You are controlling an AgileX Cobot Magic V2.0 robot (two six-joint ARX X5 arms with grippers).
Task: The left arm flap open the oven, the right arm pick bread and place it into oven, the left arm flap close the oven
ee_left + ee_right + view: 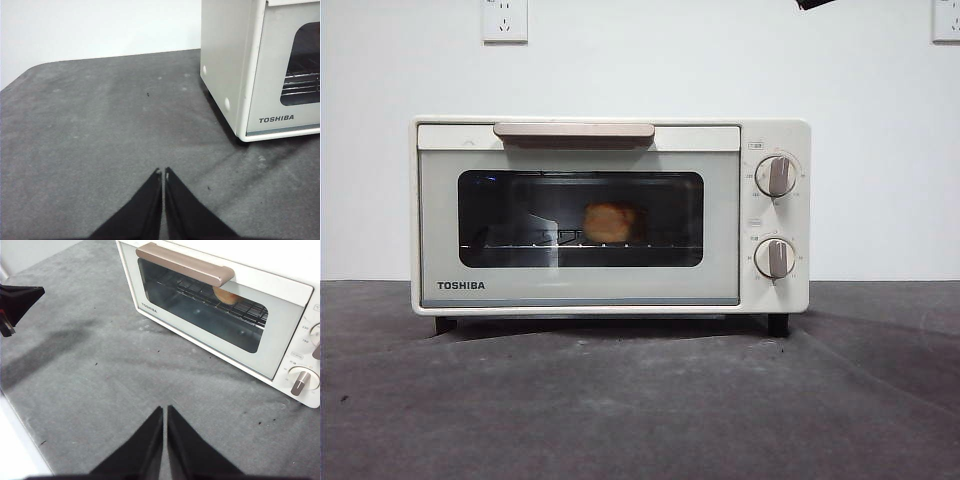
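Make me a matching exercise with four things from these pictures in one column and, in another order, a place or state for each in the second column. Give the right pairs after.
Things:
1. bread
2. oven door
3. left gripper
4. upper knob

Places or states:
A. shut, with its handle at the top
B. over the grey mat beside the oven, empty
C. on the wire rack inside the oven
D. on the panel beside the door, above another knob

Pairs: 1-C, 2-A, 3-B, 4-D
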